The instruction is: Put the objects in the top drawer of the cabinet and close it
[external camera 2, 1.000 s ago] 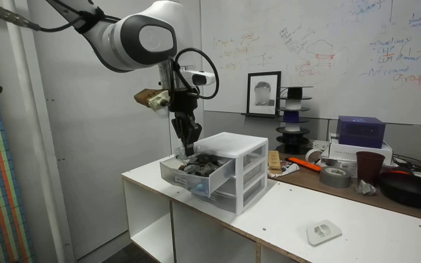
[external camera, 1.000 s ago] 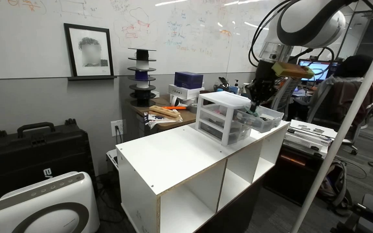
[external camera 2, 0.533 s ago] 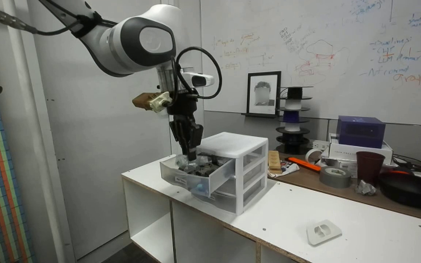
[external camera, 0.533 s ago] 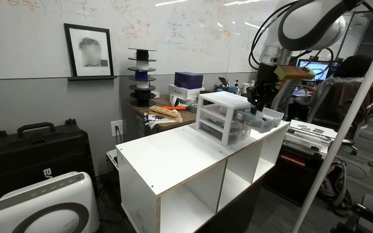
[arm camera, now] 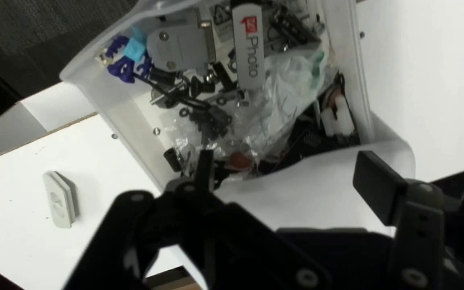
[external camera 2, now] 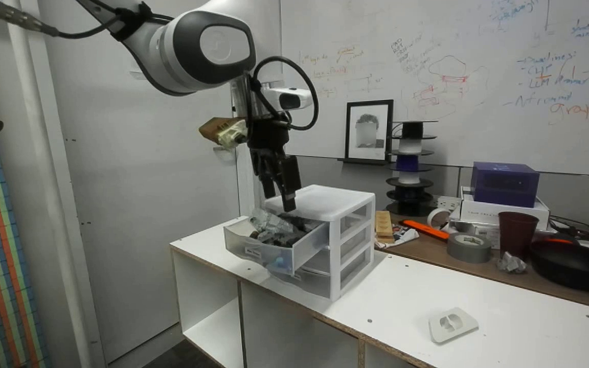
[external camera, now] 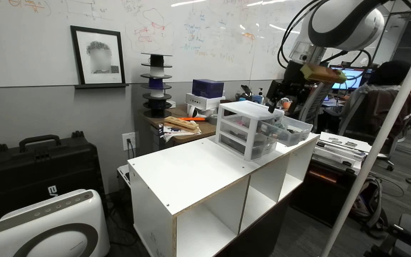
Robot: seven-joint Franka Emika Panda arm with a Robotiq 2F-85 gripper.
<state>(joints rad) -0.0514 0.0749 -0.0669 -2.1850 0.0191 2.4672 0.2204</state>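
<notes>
Scribbled whiteboard (external camera: pixel 223 43) above a grey wall panel (external camera: pixel 48 117), brown desk (external camera 2: pixel 422 255) beside a white cubby shelf (external camera: pixel 177 178), dark floor (external camera: pixel 309 235).

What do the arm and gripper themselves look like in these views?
The arm has rounded white shells and a dark band around a light oval panel, whose mark is too faint to read. Black cables loop alongside. A yellowish-brown block and a white housing with a dark oval face sit above the gripper, which is black with jointed links and two blocky fingers.
</notes>
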